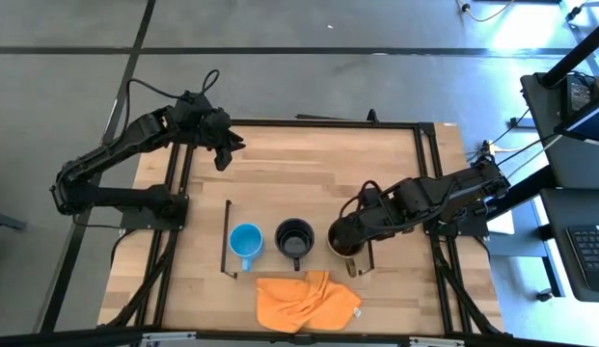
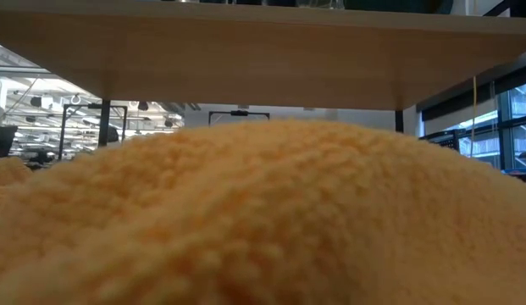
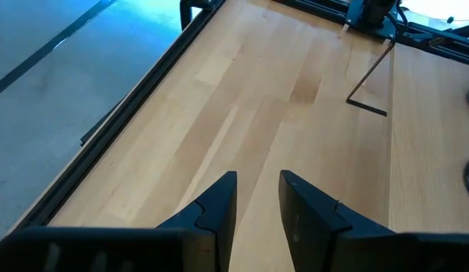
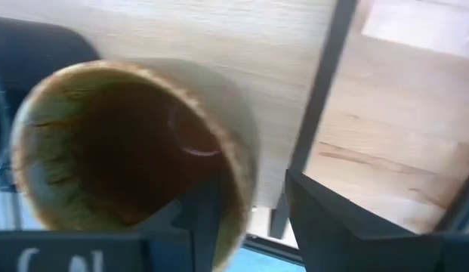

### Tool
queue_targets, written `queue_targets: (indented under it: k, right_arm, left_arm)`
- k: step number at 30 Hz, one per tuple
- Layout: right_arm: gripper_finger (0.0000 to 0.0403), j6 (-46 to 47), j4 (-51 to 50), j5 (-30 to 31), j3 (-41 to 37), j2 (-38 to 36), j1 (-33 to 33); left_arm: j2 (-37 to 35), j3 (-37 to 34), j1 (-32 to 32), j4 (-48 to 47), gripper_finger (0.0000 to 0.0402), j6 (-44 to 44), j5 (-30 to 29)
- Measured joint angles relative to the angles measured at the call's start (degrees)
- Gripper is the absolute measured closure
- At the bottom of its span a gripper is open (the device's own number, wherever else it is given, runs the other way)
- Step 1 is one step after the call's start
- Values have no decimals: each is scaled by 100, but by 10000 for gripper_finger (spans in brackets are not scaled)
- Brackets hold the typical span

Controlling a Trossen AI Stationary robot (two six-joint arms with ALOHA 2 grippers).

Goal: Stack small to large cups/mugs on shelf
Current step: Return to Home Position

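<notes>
Three mugs stand in a row on the low wooden shelf (image 1: 270, 265): a light-blue one (image 1: 245, 240) at the left, a black one (image 1: 294, 237) in the middle, an olive-brown one (image 1: 340, 241) at the right. My right gripper (image 1: 351, 253) is open at the olive mug (image 4: 121, 151). One finger (image 4: 208, 223) is inside it and the other (image 4: 332, 219) is outside its wall, with a gap showing between that finger and the wall. My left gripper (image 1: 225, 149) is open and empty above the table's far left part. My right gripper straddles the olive mug's wall (image 4: 242, 193) on its near right side, one finger inside and one outside, coming down slantwise from the table's right. The outer finger stands clear of the wall. Whether the inner finger touches it, I cannot tell. The mug stands on the shelf.
A crumpled orange cloth (image 1: 307, 301) lies on the table in front of the shelf and fills the low view (image 2: 263, 220), with the shelf board (image 2: 263, 59) above it. The shelf's black end frames (image 1: 228, 231) stand at either side. Bare tabletop (image 3: 242, 113) lies behind the shelf.
</notes>
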Motion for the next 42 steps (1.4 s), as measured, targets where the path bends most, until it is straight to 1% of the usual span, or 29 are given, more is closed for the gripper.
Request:
queue_targets:
  k: [6,9,14,19,24,26,29,31,33,36,40,42]
  right_arm:
    - [255,-2,-116,4,1,-106,0]
    - [256,-2,-187,92,144,-181,0]
    - [256,-220,-356,699,788,-186,-1]
    - [256,-730,-358,1596,1504,-186,-67]
    - [256,-1145,-344,2038,2226,-184,-160]
    - [256,-1488,-196,2240,2475,-184,-164]
    - [256,-2396,308,2565,2675,-186,-131]
    - [256,-3088,496,2578,2760,-182,-120]
    - [256,-3479,673,2576,2790,-181,-118]
    - [256,-3713,778,2588,2791,-179,-155]
    - [256,-3757,773,2590,2789,-188,-205]
    - [256,-3755,773,2587,2789,-190,-202]
  left_arm:
    - [0,0,2,0,308,-4,0]
    - [0,0,0,2,308,-7,0]
    - [0,0,0,2,308,-15,67]
    - [0,0,0,2,308,-56,205]
    - [0,0,-2,2,308,-87,321]
    - [0,0,-6,13,308,-191,348]
    - [0,0,-40,199,308,-462,347]
    - [0,0,-111,334,308,-795,347]
    - [-1,0,-190,446,308,-981,349]
    - [-2,2,-246,527,308,-1071,271]
    - [-2,2,-245,547,308,-1299,205]
    - [-18,2,-245,440,308,-1578,436]
